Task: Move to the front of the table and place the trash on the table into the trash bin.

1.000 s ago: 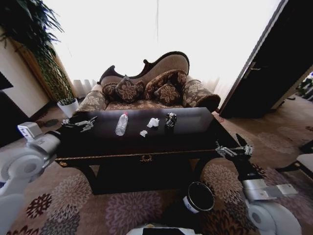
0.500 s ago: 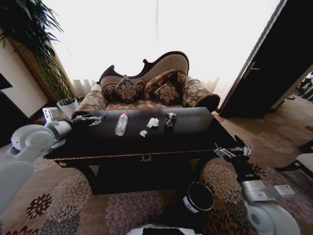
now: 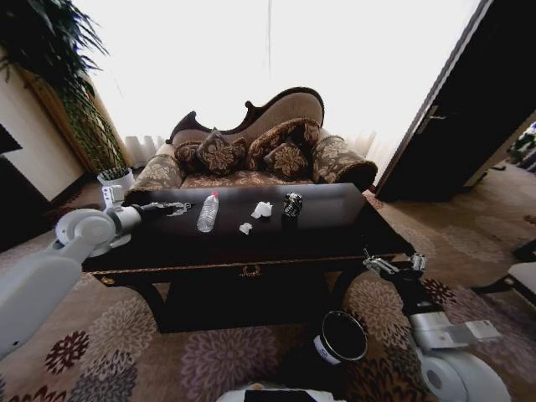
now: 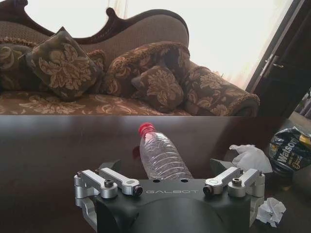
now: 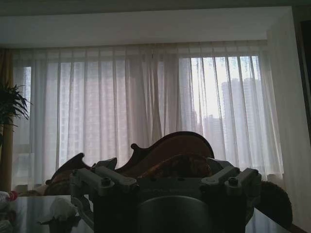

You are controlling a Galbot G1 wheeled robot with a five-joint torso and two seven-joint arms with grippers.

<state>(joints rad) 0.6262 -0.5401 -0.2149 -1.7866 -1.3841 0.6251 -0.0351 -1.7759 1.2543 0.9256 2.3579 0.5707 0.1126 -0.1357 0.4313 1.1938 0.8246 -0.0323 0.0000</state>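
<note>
Strong backlight from far window, blown out white. Room foreground dim. Glossy counter mirrors window glare. Head view bends at edges. Right wrist view near-silhouette.

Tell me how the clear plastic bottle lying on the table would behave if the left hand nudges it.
The bottle lies on its side on the glossy table and looks round, so it would probably roll or skid easily. It appears empty, so likely light. Its thin ribbed wall may dent under a squeeze. The left hand is just beside it.
</note>
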